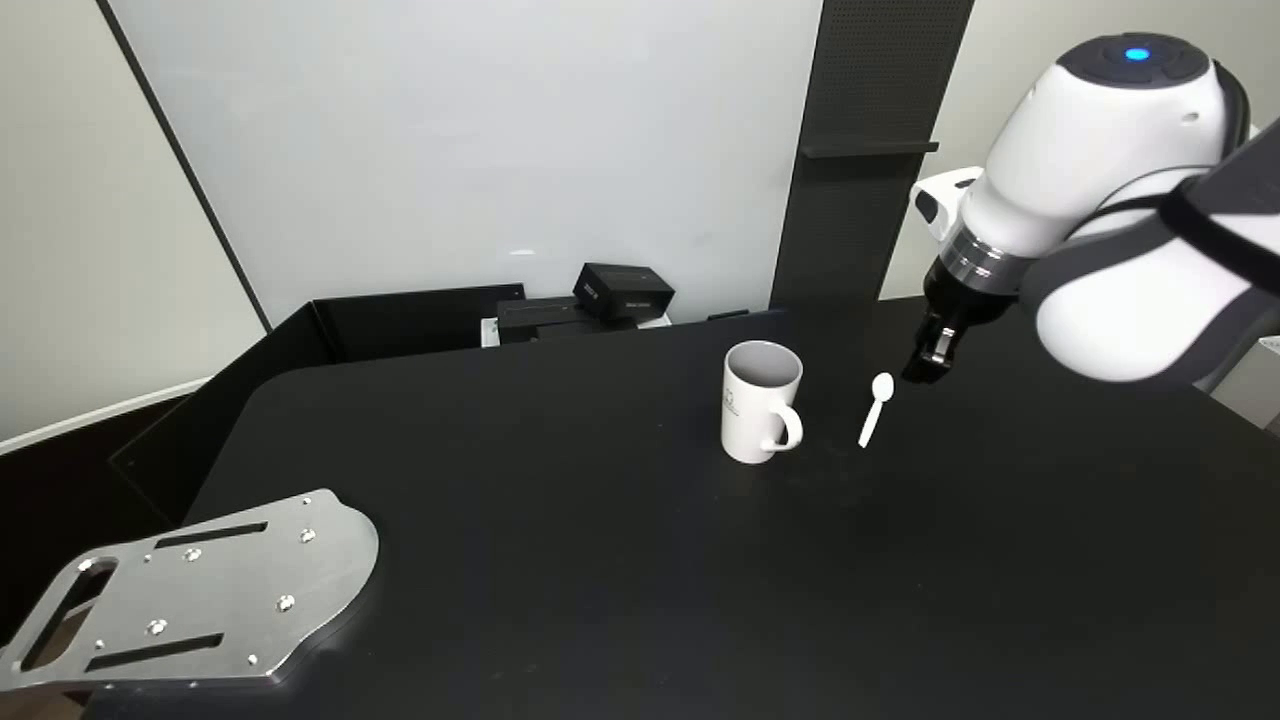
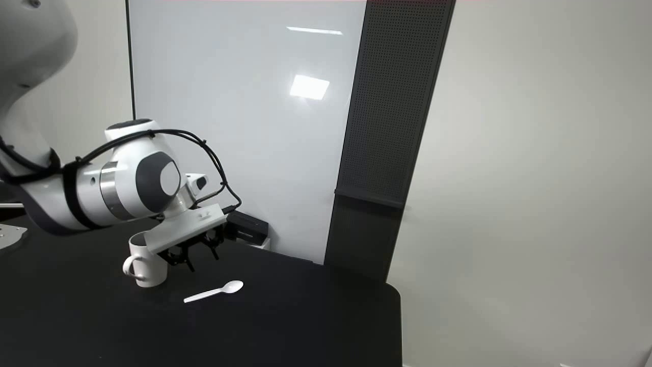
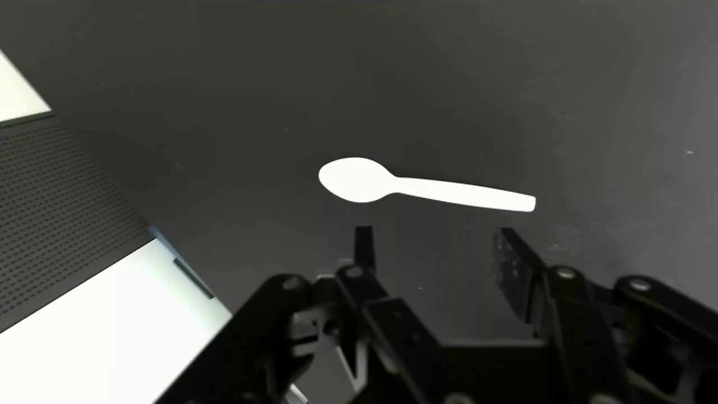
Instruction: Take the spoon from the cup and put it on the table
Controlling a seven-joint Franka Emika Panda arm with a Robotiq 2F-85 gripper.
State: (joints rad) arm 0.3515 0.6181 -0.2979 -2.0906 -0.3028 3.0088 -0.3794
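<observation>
The white spoon (image 1: 870, 425) lies flat on the black table (image 1: 600, 580), beside the cup and apart from it; it also lies there in an exterior view (image 2: 209, 293). The white cup (image 1: 745, 420) stands upright with its handle on the side; it also shows in an exterior view (image 2: 152, 269), partly behind the gripper mount. The cup is out of the wrist view. My gripper (image 3: 432, 229) is open and empty above the table, with the whole spoon (image 3: 465, 193) ahead of its fingertips and not touching. The gripper shows in both exterior views (image 1: 928, 372) (image 2: 204, 263).
A grey perforated metal plate (image 1: 250, 570) lies at the table's left front corner in an exterior view. Black boxes (image 1: 625, 290) (image 2: 248, 228) sit beyond the table's back edge, before a white board (image 1: 450, 150). A dark perforated panel (image 2: 392, 102) stands against the wall.
</observation>
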